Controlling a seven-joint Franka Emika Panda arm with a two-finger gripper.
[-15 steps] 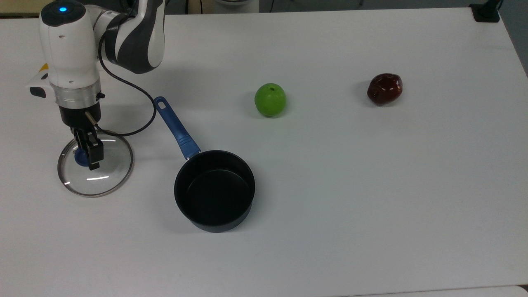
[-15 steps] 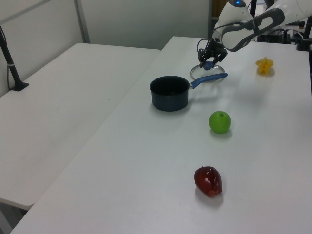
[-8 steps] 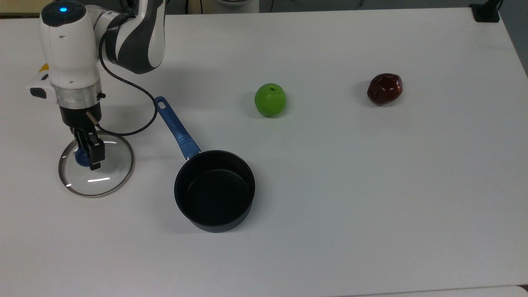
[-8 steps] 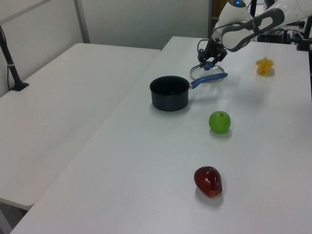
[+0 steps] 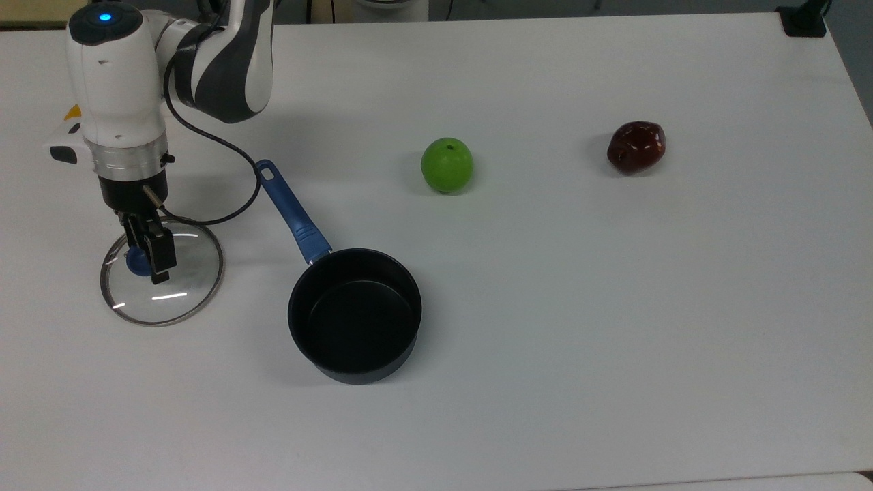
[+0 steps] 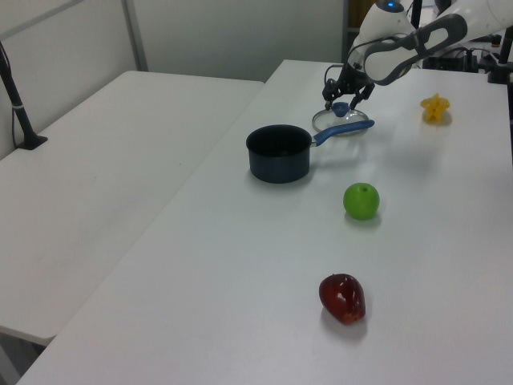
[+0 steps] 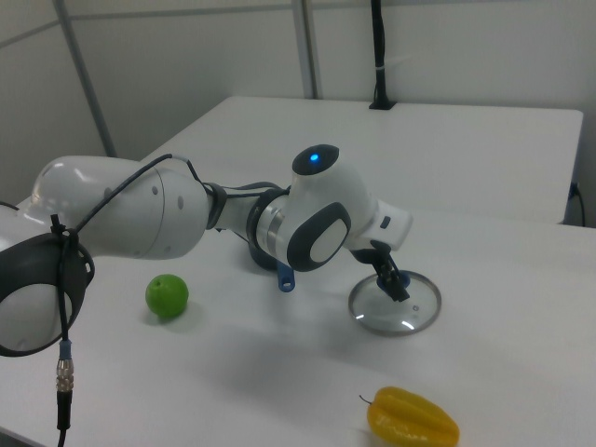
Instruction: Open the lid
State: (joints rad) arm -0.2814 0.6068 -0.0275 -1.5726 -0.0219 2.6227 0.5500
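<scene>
We are seeing the white table [image 5: 545,307] carrying everything. The arm [image 7: 168,219] is reaching over it and, in the right view, is hiding most of the black saucepan [image 5: 354,315]; just the end of its blue handle [image 7: 285,279] is peeking out there. In the top view the saucepan is standing uncovered with nothing inside. The lid [image 5: 162,273] is lying flat on the table, apart from the pan, at the top view's left. The gripper [image 5: 146,258] is sitting at its blue knob [image 5: 138,262]; its fingers are not clamping it. A green apple [image 5: 447,164], a dark red fruit [image 5: 635,146] and a yellow fruit [image 7: 413,418] are resting elsewhere.
</scene>
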